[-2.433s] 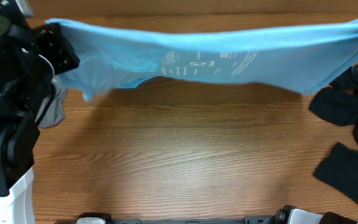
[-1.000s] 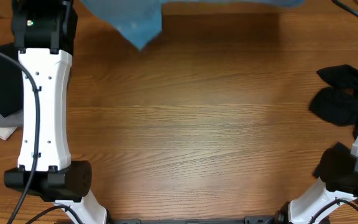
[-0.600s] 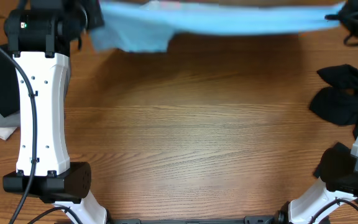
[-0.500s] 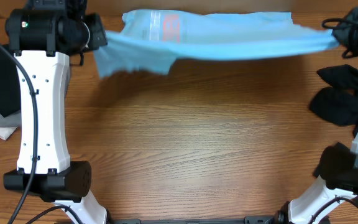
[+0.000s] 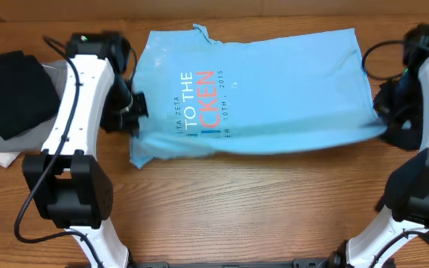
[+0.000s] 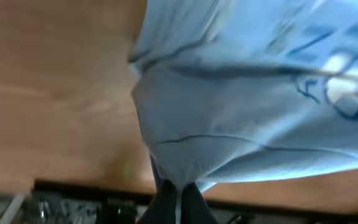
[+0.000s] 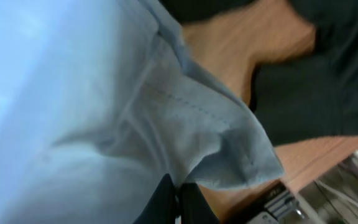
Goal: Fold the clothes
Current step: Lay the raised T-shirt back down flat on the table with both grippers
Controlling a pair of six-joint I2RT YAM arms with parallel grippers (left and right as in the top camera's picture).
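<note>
Warm brown wood-grain table point(image 5: 237, 201), evenly lit, under soft diffuse light.

Open wood: the near half of the table point(image 5: 252, 208) lies bare between my two arms, wide enough for a gripper to cross. The far half is covered by the spread sky-blue T-shirt point(image 5: 289, 89). My left arm point(image 5: 73, 112) fences off a black, grey and white pile point(image 5: 10, 97) at the left edge. Black garments point(image 5: 402, 138) crowd my right arm point(image 5: 427, 97).
</note>
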